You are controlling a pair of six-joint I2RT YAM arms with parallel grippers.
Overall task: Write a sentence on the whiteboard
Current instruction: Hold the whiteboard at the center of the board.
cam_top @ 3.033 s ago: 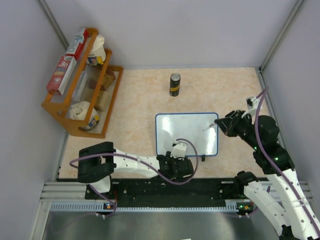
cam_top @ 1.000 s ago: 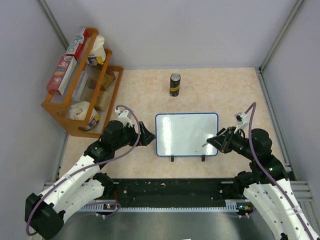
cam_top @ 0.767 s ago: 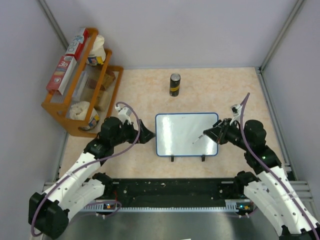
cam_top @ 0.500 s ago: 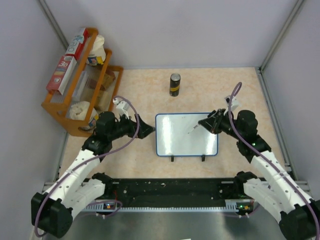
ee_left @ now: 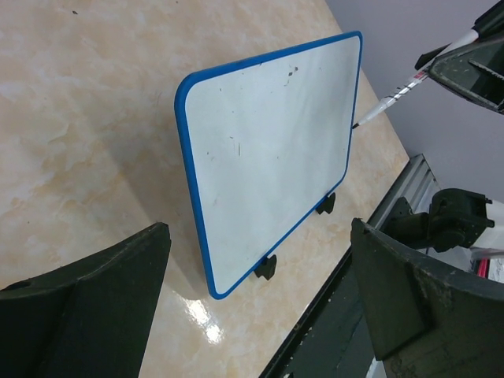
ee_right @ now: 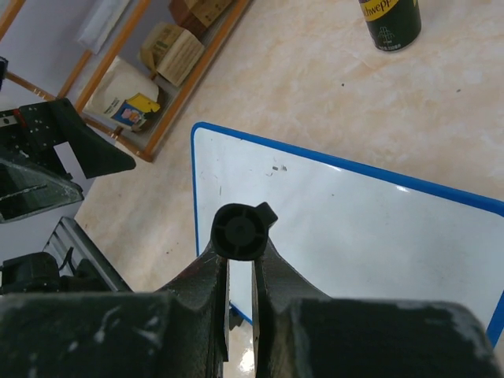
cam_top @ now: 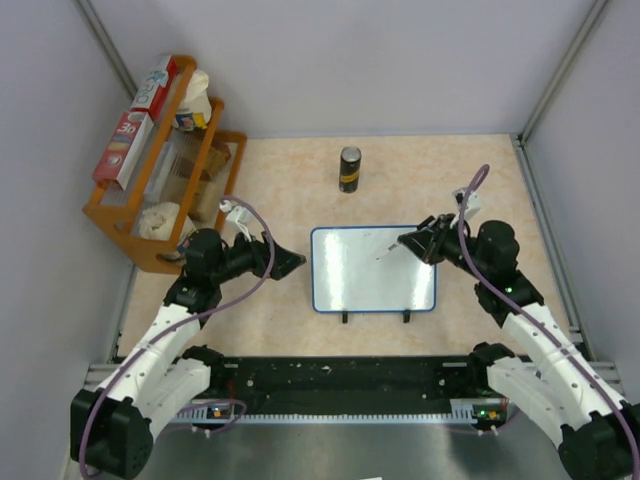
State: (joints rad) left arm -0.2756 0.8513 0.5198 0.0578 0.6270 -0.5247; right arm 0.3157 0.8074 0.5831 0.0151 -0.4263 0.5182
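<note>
The whiteboard (cam_top: 373, 275) lies flat mid-table, white with a blue rim and two black feet on its near edge. No sentence shows on it, only a few tiny dark specks (ee_right: 275, 168). My right gripper (cam_top: 428, 243) hangs over the board's far right corner, shut on a thin marker (cam_top: 393, 249) whose tip points down-left over the white surface; I cannot tell whether it touches. In the right wrist view the marker's black end (ee_right: 239, 231) sits clamped between the fingers. My left gripper (cam_top: 287, 263) stands open just left of the board (ee_left: 272, 157), holding nothing.
A dark drink can (cam_top: 349, 169) stands behind the board. A wooden rack (cam_top: 165, 165) with boxes and packets fills the far left. Walls close in on three sides. The black base rail (cam_top: 340, 385) runs along the near edge.
The right gripper carried the marker from the board's near right corner up to its far right corner. The left arm swung out from the near edge to the board's left side.
</note>
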